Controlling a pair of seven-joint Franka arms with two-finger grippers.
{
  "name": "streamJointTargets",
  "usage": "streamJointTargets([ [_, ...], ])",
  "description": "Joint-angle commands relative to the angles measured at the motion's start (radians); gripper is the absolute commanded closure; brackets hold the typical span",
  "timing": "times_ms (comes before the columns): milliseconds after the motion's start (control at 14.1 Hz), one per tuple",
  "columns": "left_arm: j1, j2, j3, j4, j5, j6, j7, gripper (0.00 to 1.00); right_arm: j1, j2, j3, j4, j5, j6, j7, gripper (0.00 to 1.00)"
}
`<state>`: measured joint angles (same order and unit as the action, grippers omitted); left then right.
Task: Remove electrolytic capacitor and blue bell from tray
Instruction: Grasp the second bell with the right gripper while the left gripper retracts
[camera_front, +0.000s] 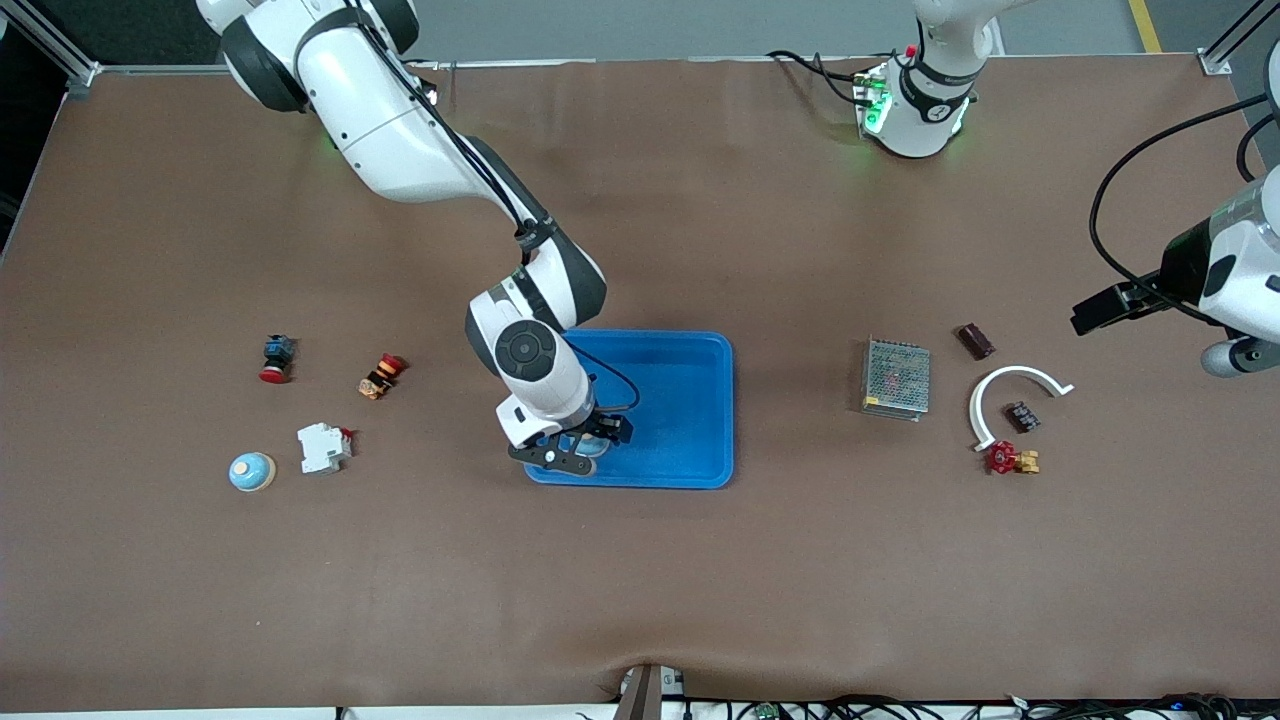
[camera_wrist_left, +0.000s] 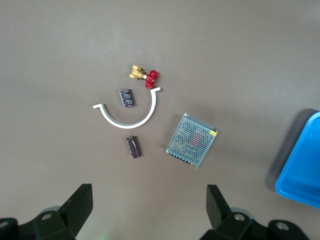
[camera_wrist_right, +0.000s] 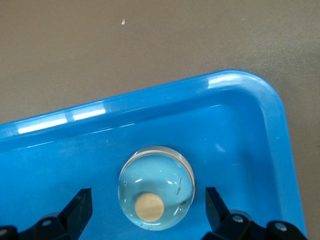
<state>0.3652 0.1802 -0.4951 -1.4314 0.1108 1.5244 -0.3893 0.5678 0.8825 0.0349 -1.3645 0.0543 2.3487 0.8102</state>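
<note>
A light blue bell (camera_wrist_right: 156, 188) with a tan knob sits in the blue tray (camera_wrist_right: 240, 130), in the corner nearest the front camera toward the right arm's end. My right gripper (camera_wrist_right: 147, 202) is open around it, fingers apart from its sides; it also shows in the front view (camera_front: 578, 447). A second light blue bell (camera_front: 251, 471) sits on the table toward the right arm's end. A dark capacitor (camera_wrist_left: 133, 147) lies beside a white arc (camera_wrist_left: 131, 115); another (camera_wrist_left: 127, 97) lies inside the arc. My left gripper (camera_wrist_left: 148, 197) is open and empty, up over the table's left arm's end (camera_front: 1105, 308).
A metal mesh box (camera_front: 896, 378) lies between the tray and the arc. A red and brass valve (camera_front: 1010, 459) lies by the arc's end. A white breaker (camera_front: 323, 447) and two red-capped buttons (camera_front: 277, 357) (camera_front: 382, 375) lie near the second bell.
</note>
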Motion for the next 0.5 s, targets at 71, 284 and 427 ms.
streamJointTargets([
  [71, 0.003, -0.022, -0.017, 0.014, -0.013, -0.050, 0.070, 0.00, 0.001, 0.033, -0.003, 0.038, -0.011, 0.003, 0.004, 0.00],
  [284, -0.008, -0.076, -0.008, 0.012, -0.025, -0.053, 0.099, 0.00, 0.006, 0.044, -0.003, 0.036, -0.011, 0.021, 0.003, 0.00],
  [427, -0.067, -0.097, 0.035, 0.003, -0.023, -0.076, 0.109, 0.00, 0.004, 0.047, -0.003, 0.036, -0.011, 0.023, 0.003, 0.00],
])
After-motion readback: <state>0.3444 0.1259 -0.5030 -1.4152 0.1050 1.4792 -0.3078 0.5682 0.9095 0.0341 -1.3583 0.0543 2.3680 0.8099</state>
